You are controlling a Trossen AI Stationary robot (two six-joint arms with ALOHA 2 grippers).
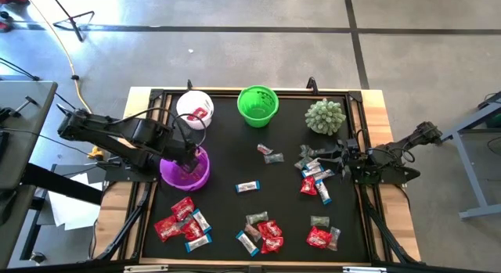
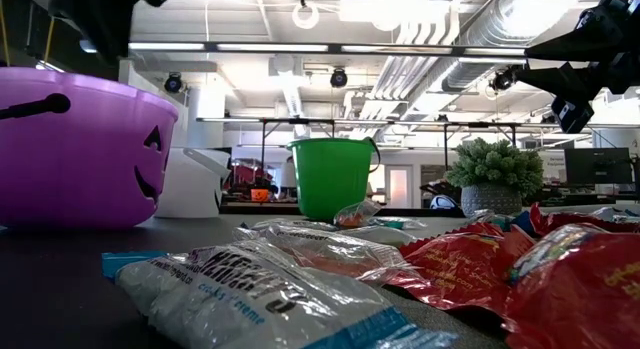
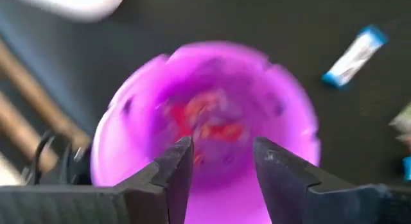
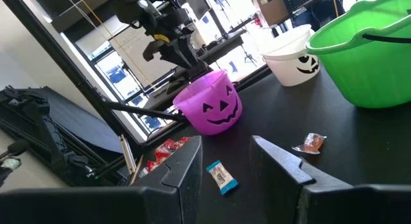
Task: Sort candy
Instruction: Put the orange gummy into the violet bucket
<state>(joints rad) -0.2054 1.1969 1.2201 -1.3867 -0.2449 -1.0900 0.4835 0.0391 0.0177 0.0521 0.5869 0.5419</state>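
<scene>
Black table mat (image 1: 227, 159): my work surface.

Purple pumpkin bucket (image 1: 188, 170), at nine o'clock on the mat, jack-o'-lantern face on its wall; red wrappers blur inside it.

Green bucket (image 1: 257, 105), twelve o'clock.

White bucket (image 1: 195, 108), eleven o'clock, same face printed in black.

Spiky pale-green potted plant (image 1: 325, 116), one o'clock.

My left claw (image 3: 221, 161): directly above the purple bucket, fingers parted, nothing between them.

My right claw (image 4: 225, 163): at three o'clock over the mat, fingers parted and empty.

Candy (image 1: 262, 234): small shiny wrappers, red, dark brown, blue-white, heaped at seven, six, five and three o'clock, a few singles near centre. Lettering on the nearest white wrapper (image 2: 260, 299) crinkled but partly legible: cookies 'n' creme.
</scene>
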